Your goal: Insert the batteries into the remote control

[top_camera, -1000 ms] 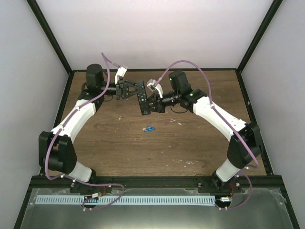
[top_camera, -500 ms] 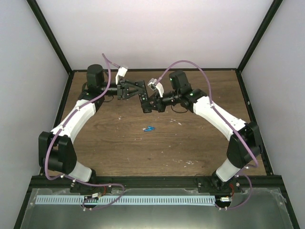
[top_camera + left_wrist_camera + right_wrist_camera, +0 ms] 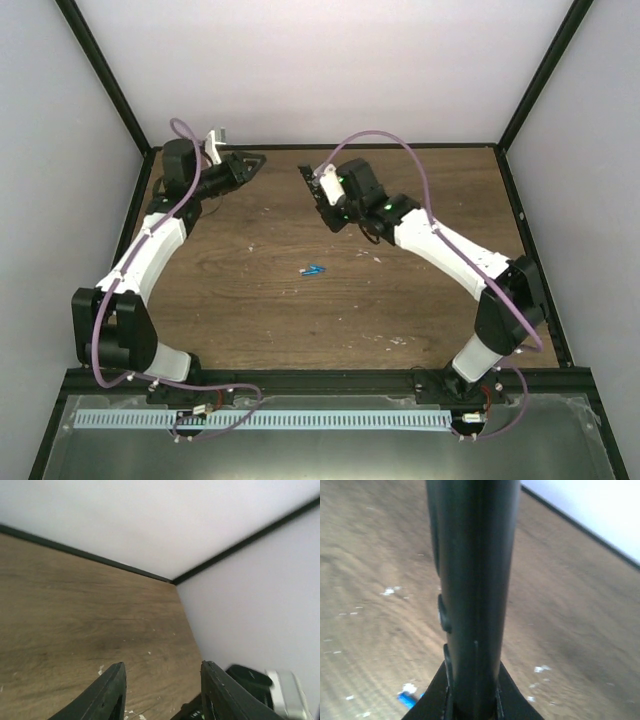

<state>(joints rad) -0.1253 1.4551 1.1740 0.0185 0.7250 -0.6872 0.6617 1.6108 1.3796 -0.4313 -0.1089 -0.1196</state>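
Item: remote (image 3: 310, 183), batteries not yet loaded.

Progress: Both batteries (image 3: 314, 270) were found lying together on the worktop (image 3: 250, 300), untouched. Neither had been picked up or fitted, so the whole loading step was judged to remain. The battery bay could not be seen in any view.

Location: The remote was held off the worktop, beyond the batteries toward the back wall. It was clamped at one end by the right gripper (image 3: 328, 203). From the right wrist, a battery (image 3: 410, 698) was glimpsed below the remote (image 3: 470, 580).

Left gripper (image 3: 252, 158): released, nothing between its fingers (image 3: 112, 690), parked far left of the batteries.

Change from a second ago: The remote had been flanked by both grippers. It was since let go by the left, which was withdrawn, and the batteries were left unmoved.
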